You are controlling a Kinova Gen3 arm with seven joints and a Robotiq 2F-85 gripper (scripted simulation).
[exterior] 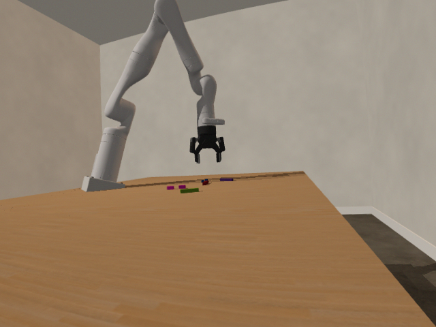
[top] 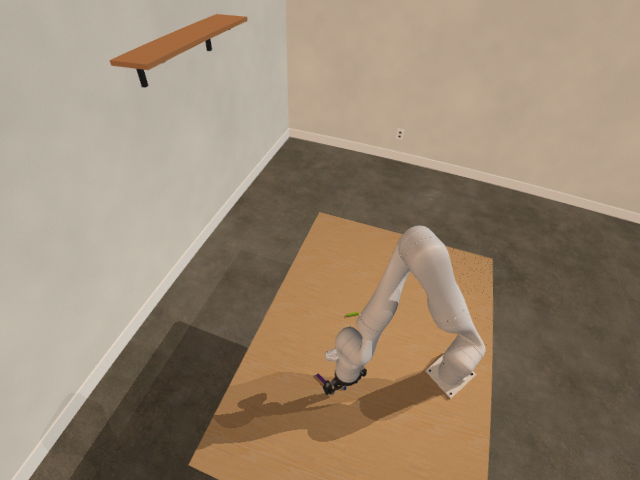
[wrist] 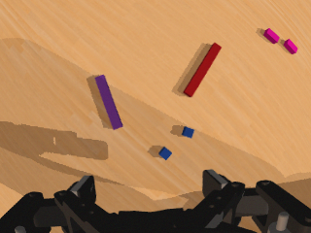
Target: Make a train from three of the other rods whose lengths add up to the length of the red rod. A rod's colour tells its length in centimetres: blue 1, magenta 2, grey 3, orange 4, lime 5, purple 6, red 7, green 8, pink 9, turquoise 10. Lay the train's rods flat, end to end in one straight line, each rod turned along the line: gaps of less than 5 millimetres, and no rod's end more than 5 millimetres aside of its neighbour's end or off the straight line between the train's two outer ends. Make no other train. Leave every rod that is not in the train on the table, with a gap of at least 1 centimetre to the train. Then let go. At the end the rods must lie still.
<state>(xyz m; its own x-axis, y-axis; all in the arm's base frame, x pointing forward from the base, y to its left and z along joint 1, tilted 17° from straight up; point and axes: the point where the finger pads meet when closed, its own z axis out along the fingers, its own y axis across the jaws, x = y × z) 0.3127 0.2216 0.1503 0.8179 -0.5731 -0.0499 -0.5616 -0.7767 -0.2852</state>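
Note:
My gripper point(exterior: 208, 161) point(wrist: 149, 185) is open and empty, high above the table. In the wrist view a red rod point(wrist: 202, 70) lies at upper middle and a purple rod point(wrist: 108, 102) lies left of it. Two blue rods point(wrist: 188, 132) point(wrist: 165, 153) lie apart, below the red one and nearest the fingers. Two magenta rods point(wrist: 271, 36) point(wrist: 291, 47) lie at the upper right with a small gap between them. A lime rod point(top: 352, 314) point(exterior: 189, 191) lies apart from the others, outside the wrist view. All rods lie flat, none touching another.
The wooden table point(top: 310, 268) point(exterior: 211, 253) carries the arm's base point(top: 450, 377) point(exterior: 101, 183) at one side. The arm hides part of the table in the top view, and its shadow crosses the area near the blue and purple rods. A shelf point(top: 180, 41) hangs on the wall, away from the table.

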